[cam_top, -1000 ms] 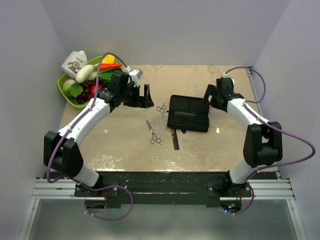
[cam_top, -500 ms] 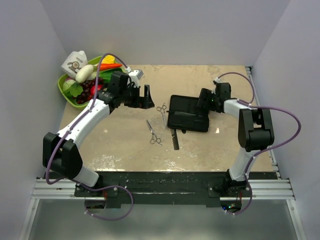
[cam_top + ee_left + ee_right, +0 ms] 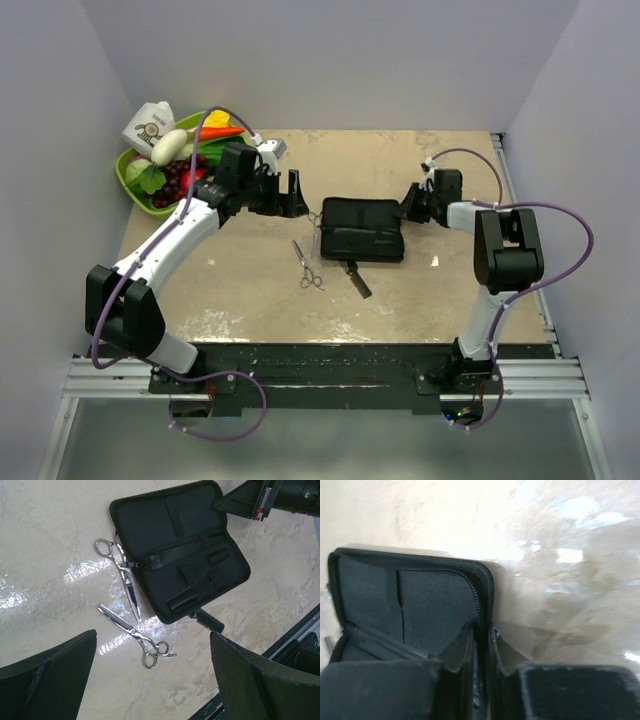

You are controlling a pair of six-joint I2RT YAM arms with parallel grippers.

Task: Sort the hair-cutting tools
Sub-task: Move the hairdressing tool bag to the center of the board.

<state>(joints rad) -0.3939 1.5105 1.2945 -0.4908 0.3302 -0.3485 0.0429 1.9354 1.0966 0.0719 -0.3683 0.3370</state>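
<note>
The black zip case (image 3: 362, 230) lies open at mid-table. My right gripper (image 3: 410, 205) is shut on its right zipper rim; in the right wrist view the fingertips (image 3: 482, 635) pinch that rim of the case (image 3: 435, 600). One silver scissors (image 3: 120, 575) lies with its handles tucked against the case's left edge. A second, toothed pair (image 3: 132, 632) lies free just in front of it. The black comb (image 3: 357, 278) pokes out from under the case's near edge. My left gripper (image 3: 295, 195) hovers open above the scissors, fingers (image 3: 60, 675) wide apart.
A green basket (image 3: 135, 180) of toy fruit and vegetables and a white carton (image 3: 150, 122) stand at the back left corner. White walls close in the table on three sides. A black rail runs along the near edge.
My right gripper has reached the case's right rim and closed on it. The case has slid left and turned, now touching the far scissors; the comb has swung askew. The left arm held still.
</note>
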